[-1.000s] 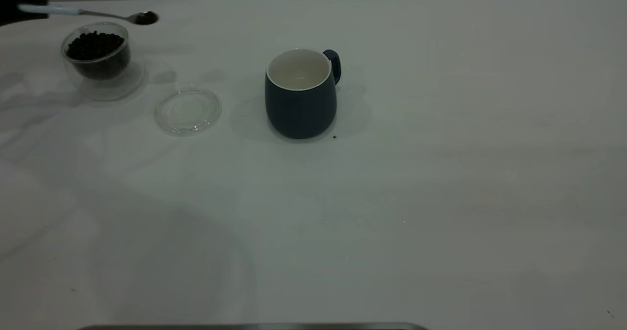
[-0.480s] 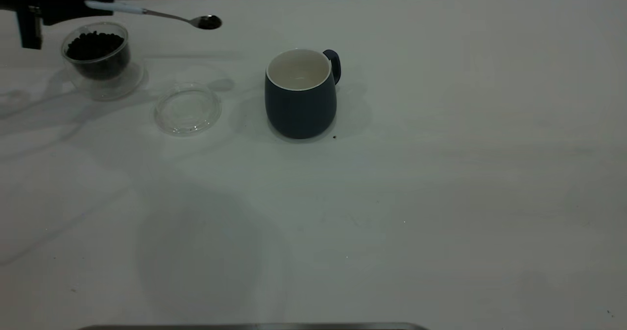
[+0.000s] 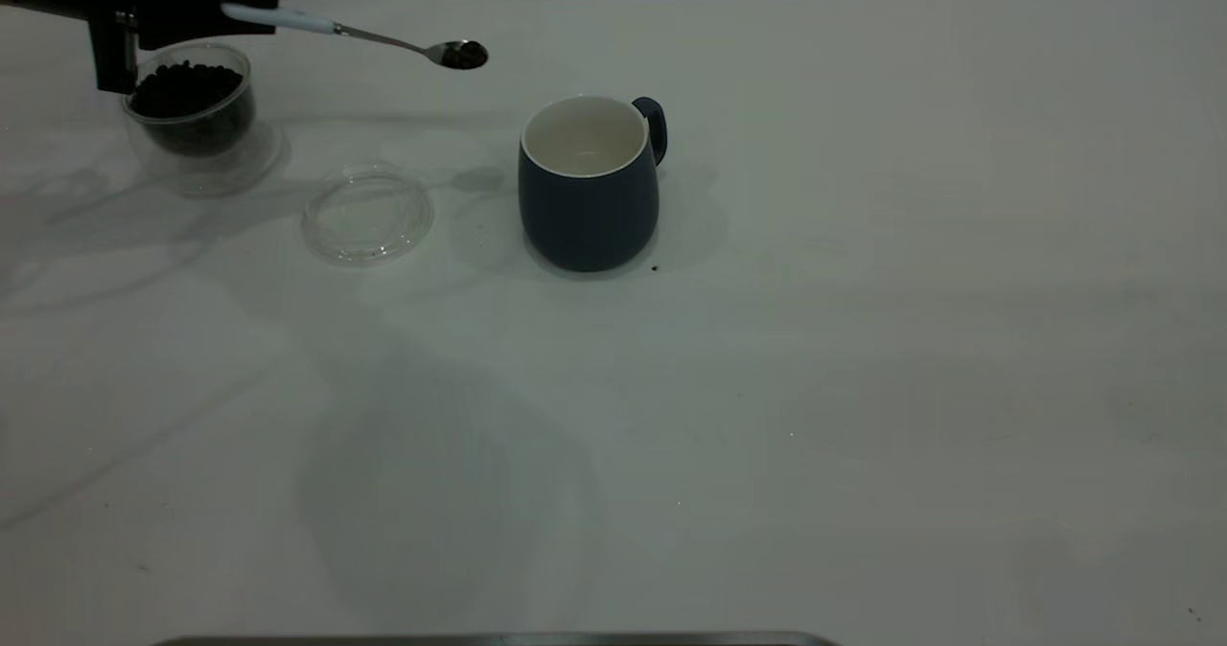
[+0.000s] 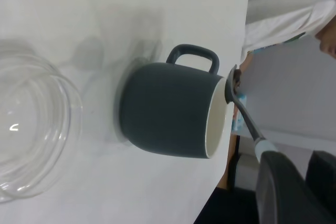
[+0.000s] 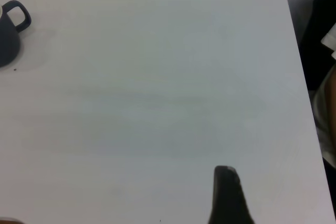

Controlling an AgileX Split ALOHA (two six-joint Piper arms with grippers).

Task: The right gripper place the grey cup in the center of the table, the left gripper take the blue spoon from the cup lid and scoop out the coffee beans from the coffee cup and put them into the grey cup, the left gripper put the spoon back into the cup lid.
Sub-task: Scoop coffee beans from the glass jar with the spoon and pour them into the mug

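Left end effector [image 3: 225,9] at the far left grips the blue spoon [image 3: 383,37] by its handle, coffee beans [image 3: 464,53] in the bowl, held in the air between the coffee cup [image 3: 190,114] and the grey cup [image 3: 590,184] standing mid-surface [image 3: 863,339]. The cup lid [image 3: 367,215] lies between the cups. No writing visible. Right end effector [image 5: 227,195]: holding nothing; whether it's open or closed can't be told.

You are looking at dim, grayish pictures; soft shadows are lying across the tabletop [image 3: 863,339], and the close-up views are looking blurry.
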